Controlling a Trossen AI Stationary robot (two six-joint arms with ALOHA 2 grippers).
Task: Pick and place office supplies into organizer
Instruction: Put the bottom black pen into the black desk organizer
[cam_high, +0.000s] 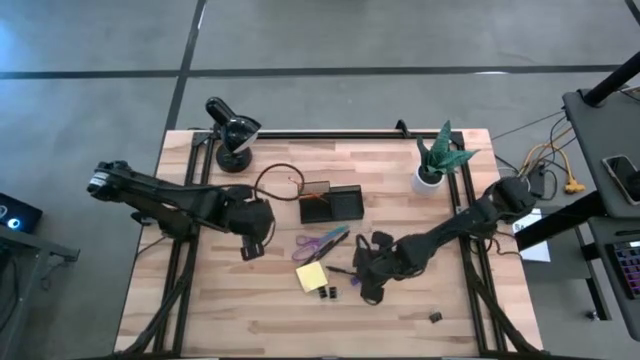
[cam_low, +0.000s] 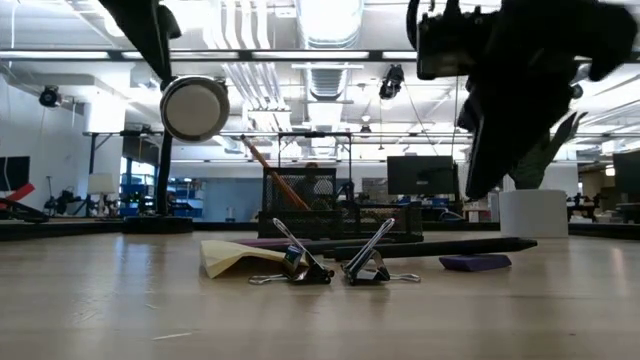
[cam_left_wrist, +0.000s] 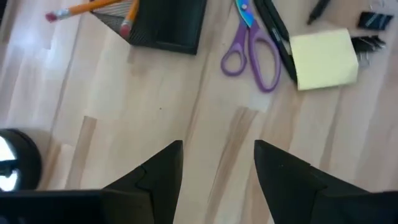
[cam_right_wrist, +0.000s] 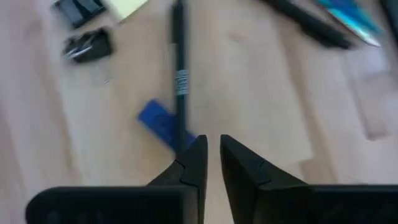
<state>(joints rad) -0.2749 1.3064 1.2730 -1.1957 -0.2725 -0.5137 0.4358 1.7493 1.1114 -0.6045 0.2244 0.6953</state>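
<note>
Partly open over bare table, left gripper (cam_left_wrist: 217, 165) holds nothing; right gripper (cam_right_wrist: 212, 155) jaws barely parted beside pen (cam_right_wrist: 180, 74).

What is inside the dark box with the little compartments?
Two orange pencils lean out of one compartment of the dark, smoky rectangular organizer. Whether anything lies at the bottom is hidden by its dark walls.

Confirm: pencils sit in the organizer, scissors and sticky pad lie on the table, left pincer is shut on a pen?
Not quite. The left pincer is open and empty over bare wood, per the left wrist view. Pencils in the organizer, scissors and sticky pad on the table: correct.
</note>
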